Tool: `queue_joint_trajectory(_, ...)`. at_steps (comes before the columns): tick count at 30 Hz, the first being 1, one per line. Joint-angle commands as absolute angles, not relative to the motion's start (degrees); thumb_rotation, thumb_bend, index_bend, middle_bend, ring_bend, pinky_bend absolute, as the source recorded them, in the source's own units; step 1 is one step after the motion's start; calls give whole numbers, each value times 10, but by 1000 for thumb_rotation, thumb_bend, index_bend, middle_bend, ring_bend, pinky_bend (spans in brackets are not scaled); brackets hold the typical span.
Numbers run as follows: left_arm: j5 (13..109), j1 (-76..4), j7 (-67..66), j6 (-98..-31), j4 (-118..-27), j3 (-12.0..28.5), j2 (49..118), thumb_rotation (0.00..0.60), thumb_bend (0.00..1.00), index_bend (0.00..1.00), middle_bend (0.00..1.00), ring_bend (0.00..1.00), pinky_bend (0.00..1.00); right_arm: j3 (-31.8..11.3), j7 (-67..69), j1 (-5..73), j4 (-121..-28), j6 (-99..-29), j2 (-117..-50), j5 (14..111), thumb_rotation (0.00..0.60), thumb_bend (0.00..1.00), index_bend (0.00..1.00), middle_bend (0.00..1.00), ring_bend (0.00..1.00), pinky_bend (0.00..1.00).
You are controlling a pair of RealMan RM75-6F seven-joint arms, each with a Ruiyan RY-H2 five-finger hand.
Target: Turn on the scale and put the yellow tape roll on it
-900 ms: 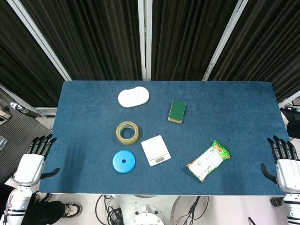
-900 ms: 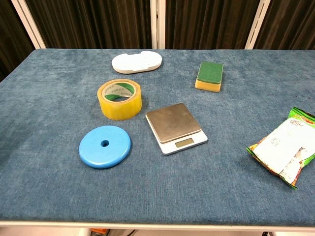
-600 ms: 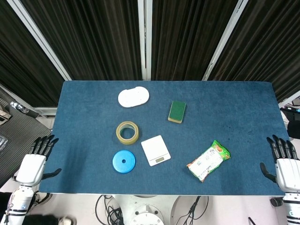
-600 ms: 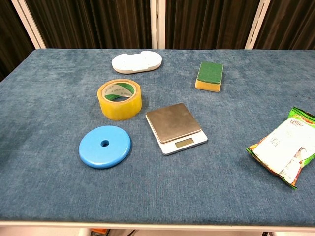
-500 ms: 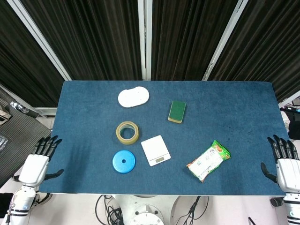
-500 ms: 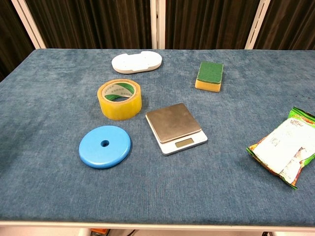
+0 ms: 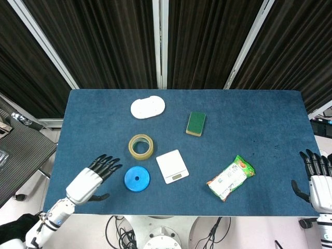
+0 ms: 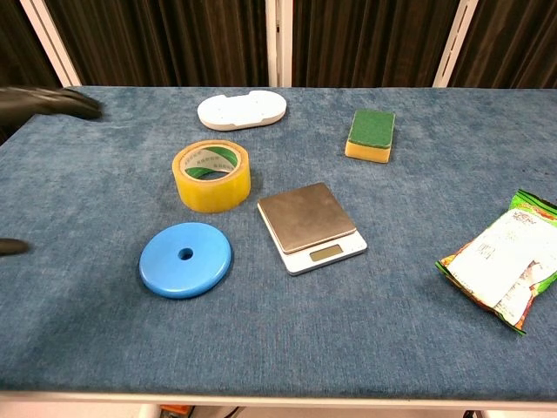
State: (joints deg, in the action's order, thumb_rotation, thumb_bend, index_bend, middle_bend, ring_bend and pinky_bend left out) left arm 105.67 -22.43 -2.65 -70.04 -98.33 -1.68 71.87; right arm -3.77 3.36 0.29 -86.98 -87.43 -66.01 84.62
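Observation:
The yellow tape roll (image 7: 141,147) (image 8: 211,177) lies flat on the blue table, just left of and behind the small white scale (image 7: 172,166) (image 8: 311,225). The scale's steel plate is bare and its display looks blank. My left hand (image 7: 93,178) hovers over the table's front left, fingers spread and holding nothing, left of the blue disc; in the chest view only blurred dark fingertips (image 8: 61,102) show at the left edge. My right hand (image 7: 320,176) stays off the table's right edge, open and empty.
A blue disc (image 7: 137,179) (image 8: 185,259) lies in front of the tape. A white oval dish (image 7: 148,108) and a green-yellow sponge (image 7: 196,123) sit further back. A green snack bag (image 7: 231,178) (image 8: 505,272) lies to the right.
My left hand has swung in from beyond the left edge to over the table near the blue disc. The right hand and all objects stayed put.

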Motion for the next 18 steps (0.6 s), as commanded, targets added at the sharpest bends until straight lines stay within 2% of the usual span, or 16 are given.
queue_joint_trajectory(1,1065,-267,-29,-653,-994,-6,755,600,233,96,42,0,18,-41,38,1,-870,-880,-658,845,600,272,0,0,0,0)
queue_joint_trajectory(7,1061,-315,-22,-606,-965,1,827,600,261,96,74,0,18,-42,50,-5,-867,-887,-653,841,600,272,0,0,0,0)
queue_joint_trajectory(13,1046,-338,2,-584,-928,-8,882,600,264,74,161,0,19,-42,64,-11,-858,-888,-651,836,600,272,0,0,0,0)
queue_joint_trajectory(18,1044,-354,23,-576,-888,-16,921,600,333,56,184,0,18,-42,74,-13,-850,-887,-653,835,600,273,0,0,0,0)
